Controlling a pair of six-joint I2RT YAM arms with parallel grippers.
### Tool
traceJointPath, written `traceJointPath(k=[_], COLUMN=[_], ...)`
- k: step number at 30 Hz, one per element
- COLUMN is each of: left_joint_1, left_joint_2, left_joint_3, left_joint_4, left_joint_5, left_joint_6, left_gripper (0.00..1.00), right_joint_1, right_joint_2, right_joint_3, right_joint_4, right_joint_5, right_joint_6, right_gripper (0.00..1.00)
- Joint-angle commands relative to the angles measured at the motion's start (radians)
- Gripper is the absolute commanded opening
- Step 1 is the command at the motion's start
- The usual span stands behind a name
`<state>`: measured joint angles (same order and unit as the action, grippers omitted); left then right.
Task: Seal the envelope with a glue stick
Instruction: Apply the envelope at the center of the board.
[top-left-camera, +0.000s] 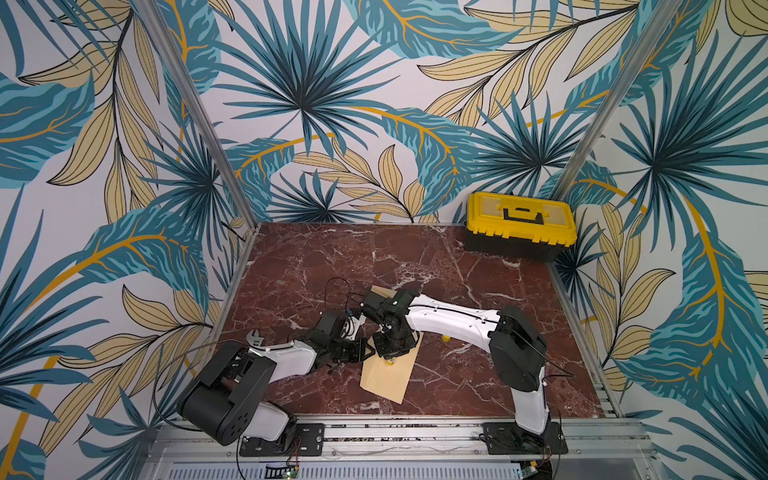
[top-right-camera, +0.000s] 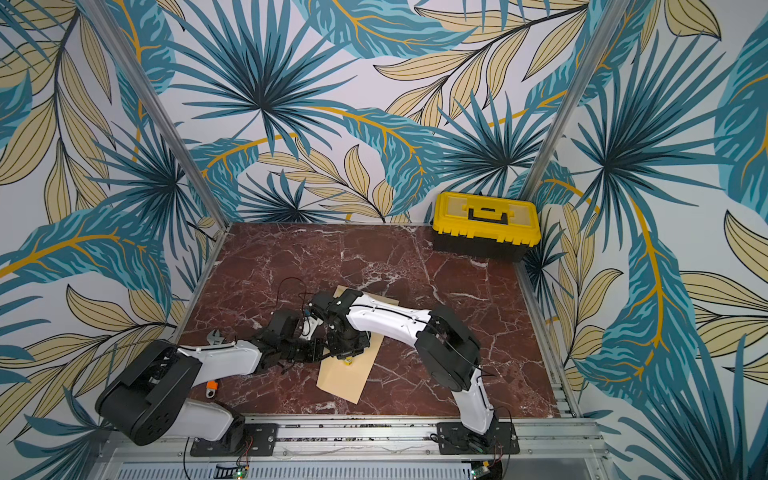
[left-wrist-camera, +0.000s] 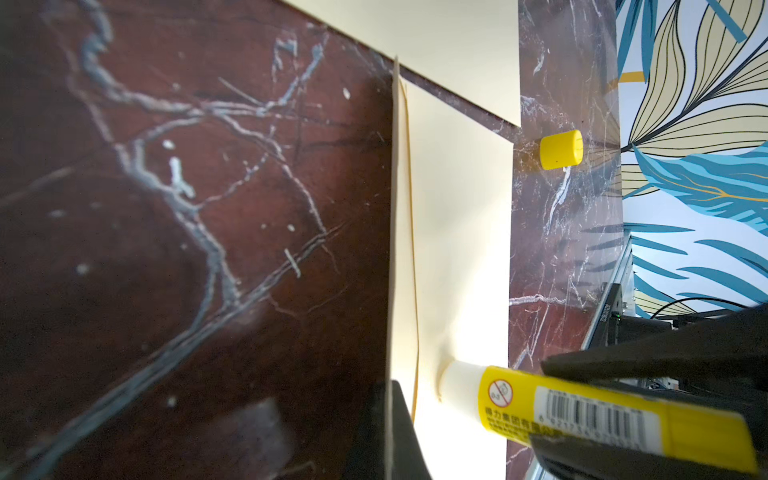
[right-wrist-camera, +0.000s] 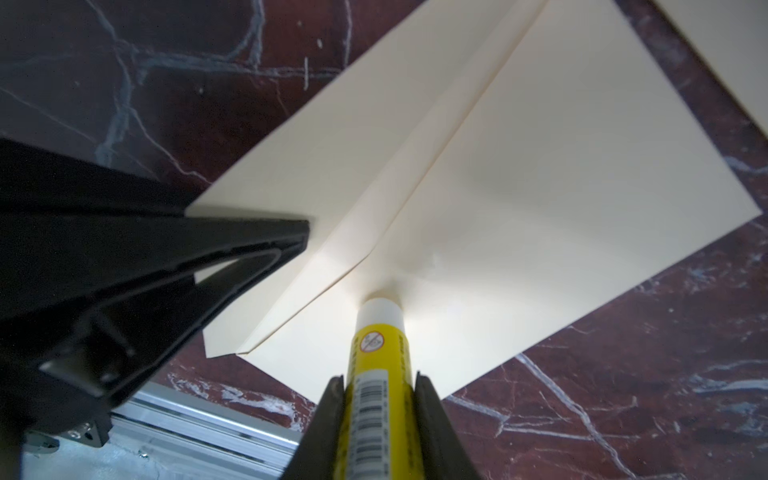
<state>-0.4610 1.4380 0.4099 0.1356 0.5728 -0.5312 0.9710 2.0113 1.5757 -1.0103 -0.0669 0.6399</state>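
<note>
Right gripper (right-wrist-camera: 380, 384): both fingers (right-wrist-camera: 332, 419) clamped on the glue stick (right-wrist-camera: 380, 349) at its barcode label. The stick's white tip is bare and pressed onto the envelope (right-wrist-camera: 561, 187), just beside the fold of the flap (right-wrist-camera: 332, 145). The stick stands steeply on the paper, slightly tilted.

Left gripper (right-wrist-camera: 299, 241): jaws closed on the flap's free edge, holding it lifted off the envelope body. In the left wrist view the flap (left-wrist-camera: 392, 249) shows edge-on, running down into the black fingers.

In both top views the two grippers meet over the envelope (top-left-camera: 388, 378) (top-right-camera: 345, 380), the left one coming in from 9 o'clock. Only a bit of yellow stick (top-left-camera: 390, 363) shows below the right wrist. The envelope lies toward 6 o'clock from the centre of the marble table (top-left-camera: 332, 266).

Yellow cap (left-wrist-camera: 561, 148) stands upright on the table, just beside the envelope and not touching it. From the stick it is at about 2 o'clock in a top view (top-left-camera: 445, 338).

A second tan sheet (top-left-camera: 380, 291) lies at 12 o'clock of the envelope, mostly under the right arm.

A toolbox (top-left-camera: 519, 222) sits in the 1 o'clock corner and a wrench (top-left-camera: 255, 338) at the 9 o'clock edge. A small orange item (top-right-camera: 212, 386) is at 8 o'clock; I cannot tell what it is.
</note>
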Motion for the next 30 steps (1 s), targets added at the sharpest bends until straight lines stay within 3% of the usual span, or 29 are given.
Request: traceJointPath(k=[1,4,6,11,17,20,24,30], left_joint_1=[0.005,0.006,0.006,0.006,0.005,0.006,0.005,0.006], left_joint_2=[-0.011,-0.008,-0.006,-0.025,-0.024,-0.022,-0.025,-0.01], left_joint_3=[0.006,0.007,0.007,0.009,0.014,0.016,0.012,0.02], left_joint_4=[-0.022,-0.019,-0.017,-0.037,-0.041,-0.044,-0.044,-0.037], left_joint_5=[0.004,0.003,0.007,0.006,0.002,0.002,0.001,0.014], left_joint_6=[0.015,0.014,0.013,0.017,0.017,0.019,0.019,0.019], left_gripper=[0.0,0.0,0.0,0.0,0.0,0.0,0.0,0.0], right_joint_1=[0.004,-0.004,-0.013,-0.015,-0.014,-0.015,-0.019,-0.026], right_joint_2=[0.046,0.064,0.088,0.124,0.067,0.048,0.045,0.095], right_joint_3=[-0.025,0.023,0.058,0.086,-0.036,-0.053,-0.022,0.055], right_joint_4=[-0.112,-0.083,-0.043,0.06,0.058,-0.031,-0.098,0.093], right_joint_5=[0.154,0.264,0.26,0.089,-0.016,0.044,0.23,0.154], right_joint_6=[-0.021,-0.01,-0.004,-0.002,-0.021,-0.044,-0.057,0.008], right_gripper=[0.0,0.0,0.0,0.0,0.0,0.0,0.0,0.0])
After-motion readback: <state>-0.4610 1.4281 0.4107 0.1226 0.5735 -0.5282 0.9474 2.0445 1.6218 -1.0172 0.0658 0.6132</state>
